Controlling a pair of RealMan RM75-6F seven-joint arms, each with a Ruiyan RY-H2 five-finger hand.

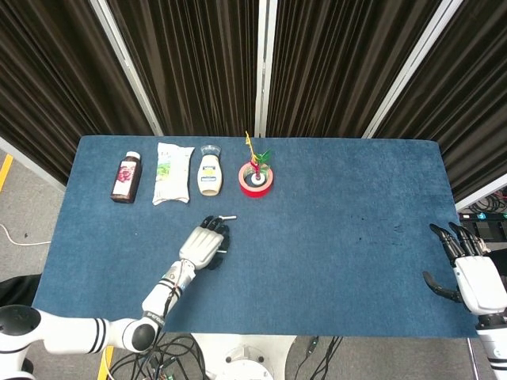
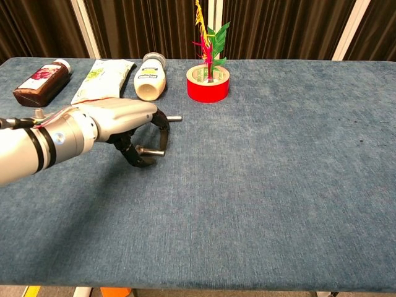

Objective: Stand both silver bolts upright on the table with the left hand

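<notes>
Left hand (image 2: 127,127) curled around near bolt (image 2: 150,150) lying just in front of mayonnaise bottle (image 2: 149,77), grip unconfirmed; small, rigid, smooth steel, likely to roll, best pinched mid-shank

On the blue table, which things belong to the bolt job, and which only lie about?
Job: near silver metal bolt, far silver metal bolt, left hand.
Lying about: dark red bottle, white pouch, cream bottle, red tape roll.
</notes>
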